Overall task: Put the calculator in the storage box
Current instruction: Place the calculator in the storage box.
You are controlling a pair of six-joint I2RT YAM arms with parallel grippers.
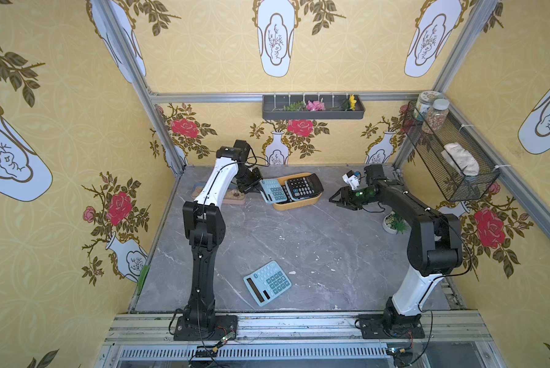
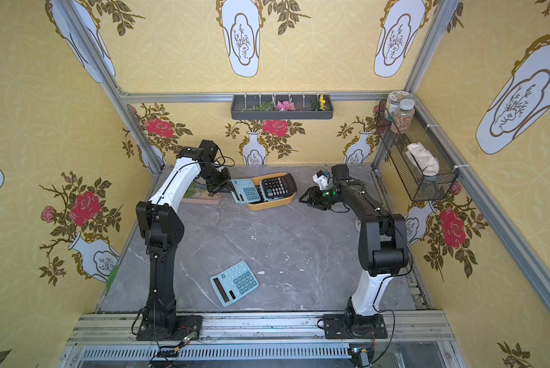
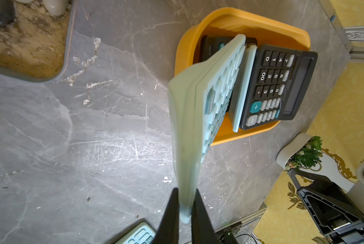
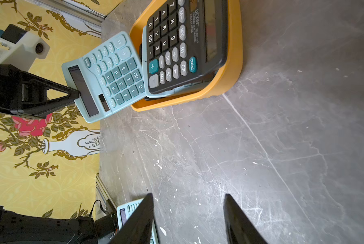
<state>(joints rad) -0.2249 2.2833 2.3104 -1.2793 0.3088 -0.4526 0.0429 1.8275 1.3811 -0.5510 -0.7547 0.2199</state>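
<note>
Clamping the pale blue calculator (image 3: 189, 126) by its display edge, the left gripper (image 3: 185, 196) holds it tilted at the storage box (image 3: 240, 19). Its far end is in plain view beside the black calculator (image 4: 177, 42). The right gripper (image 4: 188, 195) stands apart, empty.

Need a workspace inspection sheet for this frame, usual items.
surface: table, grey marble, scratched, white flecks.
job's things: storage box holds a stack topped by black calculator; held calculator tilted across its rim; loose calculator near front edge.
clutter: planter tray, potted plant.
grippers: left gripper shut on held calculator; right gripper open, empty.
cables: wire loop at right wrist, clear of box.
surroundings: mesh basket with jars, flower shelf.
</note>
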